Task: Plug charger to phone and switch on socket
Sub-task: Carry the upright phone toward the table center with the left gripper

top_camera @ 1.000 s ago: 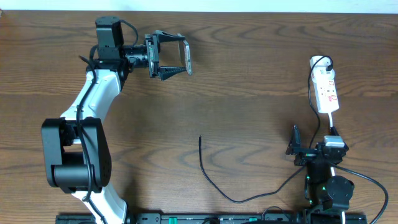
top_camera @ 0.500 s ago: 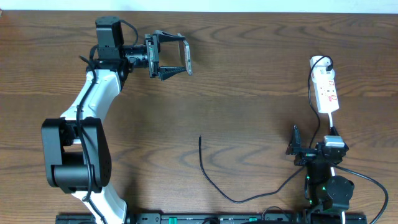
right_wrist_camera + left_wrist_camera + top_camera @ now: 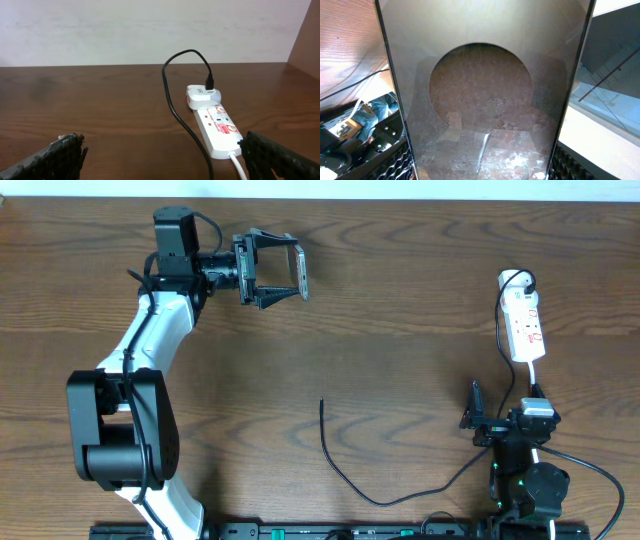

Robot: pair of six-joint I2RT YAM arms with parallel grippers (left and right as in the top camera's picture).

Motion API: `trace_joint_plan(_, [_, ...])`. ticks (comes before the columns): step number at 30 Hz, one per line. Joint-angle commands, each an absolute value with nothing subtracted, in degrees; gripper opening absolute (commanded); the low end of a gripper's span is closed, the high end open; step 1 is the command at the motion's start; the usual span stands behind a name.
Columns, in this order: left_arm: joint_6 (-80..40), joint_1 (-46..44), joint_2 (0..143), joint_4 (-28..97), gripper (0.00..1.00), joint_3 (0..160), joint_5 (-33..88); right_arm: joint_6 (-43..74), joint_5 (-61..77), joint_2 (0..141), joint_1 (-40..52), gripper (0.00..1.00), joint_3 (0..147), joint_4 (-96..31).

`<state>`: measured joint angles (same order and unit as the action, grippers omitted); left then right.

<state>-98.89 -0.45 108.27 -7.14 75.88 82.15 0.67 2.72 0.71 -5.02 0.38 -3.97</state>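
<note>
My left gripper [image 3: 298, 270] is shut on the phone [image 3: 301, 280], holding it on edge above the far left of the table. In the left wrist view the phone's [image 3: 485, 90] glossy face fills the gap between both fingers of that gripper [image 3: 485, 167]. The charger [image 3: 345, 477], a thin black cable, lies on the table with its free tip [image 3: 322, 402] near the middle. Its other end [image 3: 175, 110] runs up to a white adapter [image 3: 205, 95] plugged into the socket [image 3: 220, 127]. The socket [image 3: 525, 325] lies at the right. My right gripper [image 3: 505, 412] is open just short of it, and its jaws [image 3: 165, 165] are empty.
A white cord [image 3: 239, 167] leaves the socket's near end towards my right arm. The left arm's white links [image 3: 150, 350] stretch along the left side. A pale wall [image 3: 150, 30] stands behind the table's far edge.
</note>
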Motion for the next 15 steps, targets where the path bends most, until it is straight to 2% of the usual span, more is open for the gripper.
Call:
trace_joint_plan(1, [-97.6, -0.3, 107.4, -7.7, 0.07, 77.4, 83.3, 1.3, 2.3, 0.4, -5.3, 0.99, 0.3, -4.3])
trace_joint_plan(15, [-95.4, 2.3, 107.4, -7.6, 0.07, 77.4, 82.0, 1.3, 2.3, 0.4, -5.3, 0.99, 0.3, -4.3])
